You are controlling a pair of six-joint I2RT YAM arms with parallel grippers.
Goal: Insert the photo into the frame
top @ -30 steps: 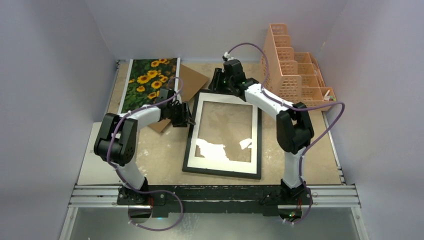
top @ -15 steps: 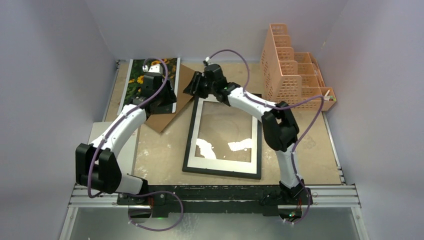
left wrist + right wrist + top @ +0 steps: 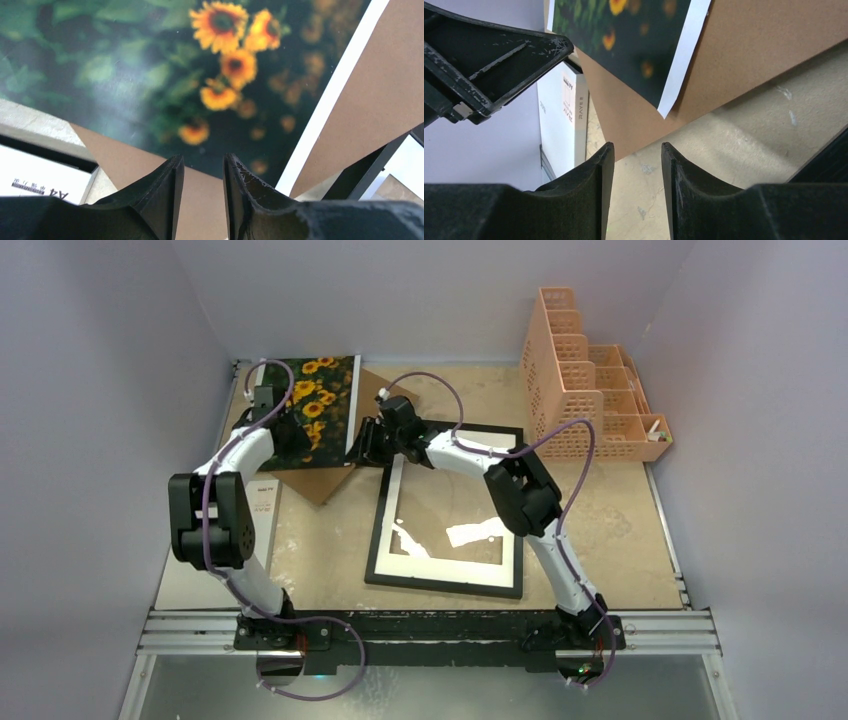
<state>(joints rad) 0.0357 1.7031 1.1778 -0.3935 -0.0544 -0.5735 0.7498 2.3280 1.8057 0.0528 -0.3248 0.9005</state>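
Both arms reach over the sunflower photo; the frame lies flat alongside.
The photo rests on a brown board at the counter's far left, outside the frame, which holds only a white mat and a glossy pane. The left end effector hangs above the print and the right end effector by its corner, both released and empty. The peach organizer has a small white item in its lowest compartment.

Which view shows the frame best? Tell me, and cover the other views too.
Top external: the frame lies flat, all four black sides in view, its far part partly hidden under the right arm. Left wrist catches just one black bar at lower right; right wrist, at most a dark sliver there.
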